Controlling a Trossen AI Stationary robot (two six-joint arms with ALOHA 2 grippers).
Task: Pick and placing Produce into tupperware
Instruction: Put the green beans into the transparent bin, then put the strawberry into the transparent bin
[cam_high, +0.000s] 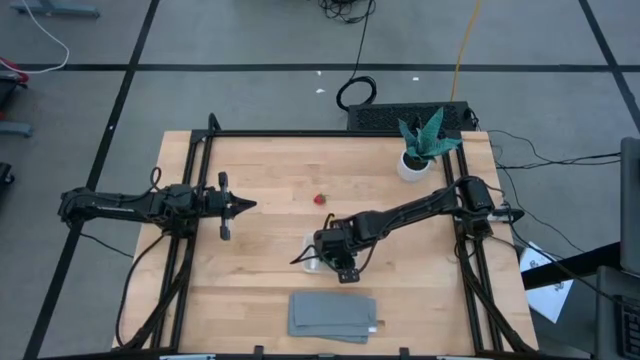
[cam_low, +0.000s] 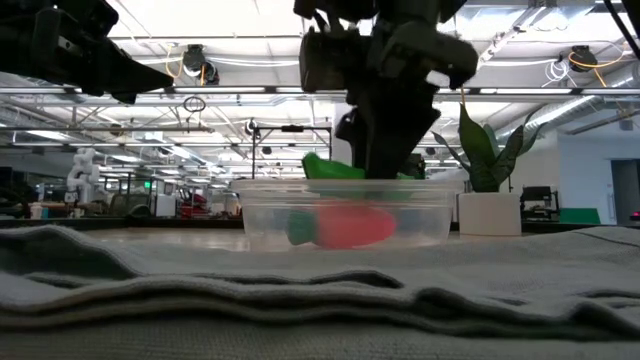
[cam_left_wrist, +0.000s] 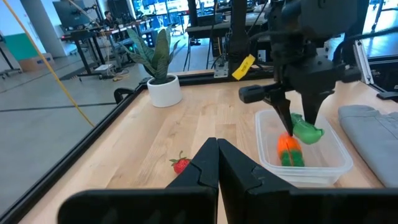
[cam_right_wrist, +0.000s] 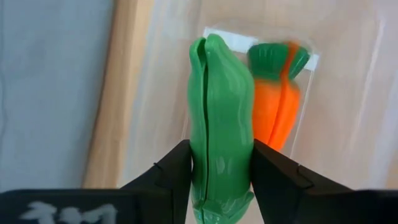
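- High view: the right gripper (cam_high: 343, 268) hangs over the tupperware (cam_high: 312, 262); the red piece (cam_high: 320, 199) lies well apart on the table, so it could be missed.
- Low view: the green piece (cam_low: 330, 167) sits at rim height; released off-centre, it may catch the wall.
- Left wrist view: the left gripper (cam_left_wrist: 217, 163) waits with fingers together, empty.
- Right wrist view: fingers clamp the green piece above the carrot (cam_right_wrist: 280, 99); dropped there, it may bounce out.

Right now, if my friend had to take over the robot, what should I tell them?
Right claw: shut on the green piece, holding it over the tupperware.
Left claw: shut, empty, waiting on the table's left side.
Done: the carrot lies inside the tupperware.
Left: drop the green piece in, then fetch the red piece, which sits on the bare table between the claws, outside the tupperware.
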